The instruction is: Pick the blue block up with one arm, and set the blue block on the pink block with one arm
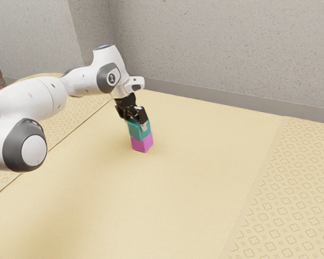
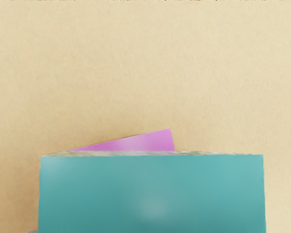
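Teal block in pincer atop pink block, edges skewed

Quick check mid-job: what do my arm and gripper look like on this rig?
The arm is glossy white, built of rounded, tube-like links with round grey joint caps. The cap nearest the hand carries a small dark mark. A short white flange leads down to the black two-finger gripper, which is blocky and angular.

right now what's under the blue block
The pink block, which stands on the table. The blue block covers most of its top. In the wrist view, just a pink sliver pokes out past the blue edge, and the rest of that face is hidden.
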You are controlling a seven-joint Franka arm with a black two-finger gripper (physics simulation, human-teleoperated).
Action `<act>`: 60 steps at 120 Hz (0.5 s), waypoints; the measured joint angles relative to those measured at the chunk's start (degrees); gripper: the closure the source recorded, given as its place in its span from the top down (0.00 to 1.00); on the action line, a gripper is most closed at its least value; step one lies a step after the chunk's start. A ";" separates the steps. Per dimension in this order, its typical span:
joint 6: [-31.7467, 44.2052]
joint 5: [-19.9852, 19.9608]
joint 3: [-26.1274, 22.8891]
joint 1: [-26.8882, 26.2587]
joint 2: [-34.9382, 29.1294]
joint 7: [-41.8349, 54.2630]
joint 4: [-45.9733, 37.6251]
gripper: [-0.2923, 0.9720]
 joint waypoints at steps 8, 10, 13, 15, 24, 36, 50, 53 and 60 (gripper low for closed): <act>-1.35 -0.11 1.42 -0.86 -1.89 0.56 -0.01 0.69; -1.93 0.10 1.80 -1.20 -2.67 0.70 0.00 0.70; -2.86 0.72 2.20 -1.88 -3.91 0.92 0.00 0.71; -3.62 1.23 2.38 -2.32 -5.09 1.06 -0.01 0.71; -7.84 3.64 2.74 -3.68 -11.60 1.68 -0.05 0.73; -14.81 7.33 2.67 -6.41 -22.57 2.83 -2.21 0.74; -21.93 9.66 1.64 -7.22 -43.59 4.04 -19.37 0.75; -23.49 9.95 1.44 -7.26 -47.68 4.28 -22.64 0.76; -27.62 10.57 -0.01 -6.96 -53.68 4.79 -26.29 0.76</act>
